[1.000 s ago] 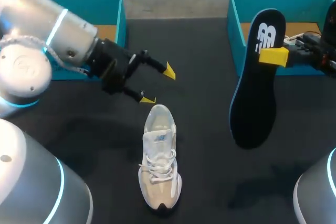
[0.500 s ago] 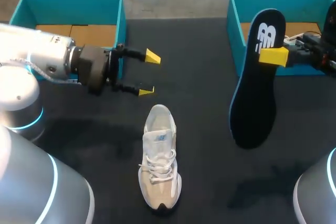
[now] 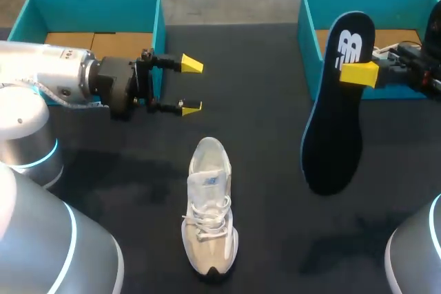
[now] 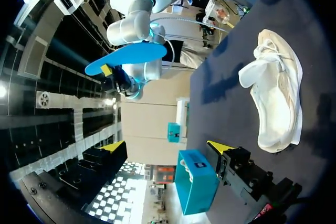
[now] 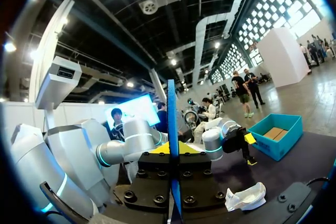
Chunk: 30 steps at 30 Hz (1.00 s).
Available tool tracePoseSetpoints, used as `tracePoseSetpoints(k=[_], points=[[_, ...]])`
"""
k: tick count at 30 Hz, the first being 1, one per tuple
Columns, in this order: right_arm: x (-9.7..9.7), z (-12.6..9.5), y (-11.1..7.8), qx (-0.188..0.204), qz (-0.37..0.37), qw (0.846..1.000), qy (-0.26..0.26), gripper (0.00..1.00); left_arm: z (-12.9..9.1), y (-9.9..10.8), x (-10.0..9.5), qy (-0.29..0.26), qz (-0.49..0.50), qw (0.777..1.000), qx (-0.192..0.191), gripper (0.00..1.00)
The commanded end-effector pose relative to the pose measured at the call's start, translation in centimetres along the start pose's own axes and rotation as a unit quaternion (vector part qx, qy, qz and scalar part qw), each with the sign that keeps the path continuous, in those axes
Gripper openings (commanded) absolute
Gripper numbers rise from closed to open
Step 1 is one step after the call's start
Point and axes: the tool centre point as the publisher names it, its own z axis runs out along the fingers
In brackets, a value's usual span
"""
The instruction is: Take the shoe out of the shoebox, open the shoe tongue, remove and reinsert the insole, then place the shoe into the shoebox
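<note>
Black table, two teal boxes at its far edge: left shoebox and right shoebox, both open-topped, cardboard floors showing.

Shoe: off-white trainer, upright on its sole, mid-table, well apart from both boxes.
- Long axis runs near-far w/ a slight tilt. Toe twd me, heel + opening twd the far edge.
- Laces done up, tongue pulled up and open.
- Handling, my guess: light, w/ a soft upper that'll dent under the fingers. Sole and heel cup are prob the only stiff bits.
- Best hold imo: heel collar, one finger inside the opening and one outside. Alt: pinch across the midfoot sides to steady it while the insole goes in.

Insole: in the air over the table's right part, its far end in front of the right shoebox's wall in head view.
- Dark face twd the head cam; blue underside shows in the L wrist view.
- Long axis approx parallel to the shoe. Logo end far, plain end near.
- I take the logo end for the heel, so its toe already points the same way as the shoe's.
- Handling, my guess: thin, v. light, floppy foam. It'll prob buckle if shoved from the far end, so feed the toe in at a shallow angle.

R gripper: clamped on the insole near the logo end. R wrist view shows the insole edge-on btwn the yellow tips.

L gripper: fingers apart, nothing btwn them. It hovers just beside the left shoebox's near corner, beyond the shoe's heel, not touching it.
</note>
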Motion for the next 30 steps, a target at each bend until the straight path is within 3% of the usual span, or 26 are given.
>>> tracePoseSetpoints(k=[1,19,24,30], points=[[0.9,-0.2,-0.6,-0.004,0.000,0.972,-0.236,0.00,0.1,0.2,-0.2,0.003,0.000,1.000,0.002,1.00],[0.9,-0.2,-0.6,-0.004,0.000,0.972,-0.236,0.00,0.1,0.2,-0.2,0.003,0.000,1.000,0.002,1.00],[-2.7,-3.3,0.3,0.004,0.073,0.967,-0.244,0.00,0.1,0.2,-0.2,0.003,0.000,1.000,0.002,1.00],[-6.6,-4.7,1.0,0.011,0.123,0.968,-0.218,0.00,0.1,0.2,-0.2,0.003,0.000,1.000,0.002,1.00]])
